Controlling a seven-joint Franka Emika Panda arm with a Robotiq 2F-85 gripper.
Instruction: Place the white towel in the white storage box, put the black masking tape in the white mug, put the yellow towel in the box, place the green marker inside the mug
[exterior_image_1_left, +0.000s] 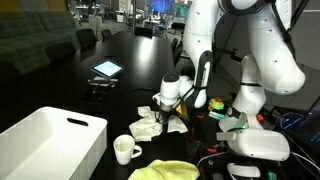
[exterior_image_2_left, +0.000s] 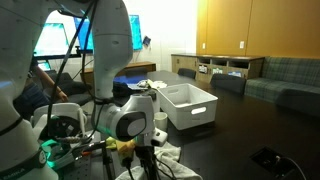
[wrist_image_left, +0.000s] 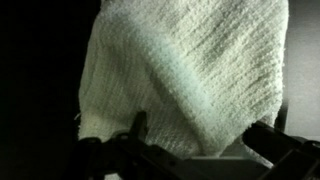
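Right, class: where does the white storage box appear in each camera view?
In an exterior view: white storage box, bottom left corner.
In an exterior view: the box, right of centre.
Wrist view: not in it.
Shared landmark: the end effector, seen in all three views.

Materials and surface finish, work area

White towel (wrist_image_left: 190, 70): soft cloth, matt, coarse ribbed knit with a fuzzy nap, creased in broad folds. Yellow towel (exterior_image_1_left: 165, 171): soft cloth, matt, wrinkled, finer texture not resolvable. White storage box (exterior_image_1_left: 88, 150): smooth moulded plastic, uniform white, low sheen. White mug (exterior_image_1_left: 125, 150): ceramic by appearance, smooth, lightly glossy. Table (exterior_image_1_left: 60, 80): dark, smooth, polished enough to carry reflections. Arm shells (exterior_image_1_left: 272, 62): smooth white plastic, glossy with bright highlights. Gripper (wrist_image_left: 198, 138): dark hard parts, matt, edges blurred in the wrist view.
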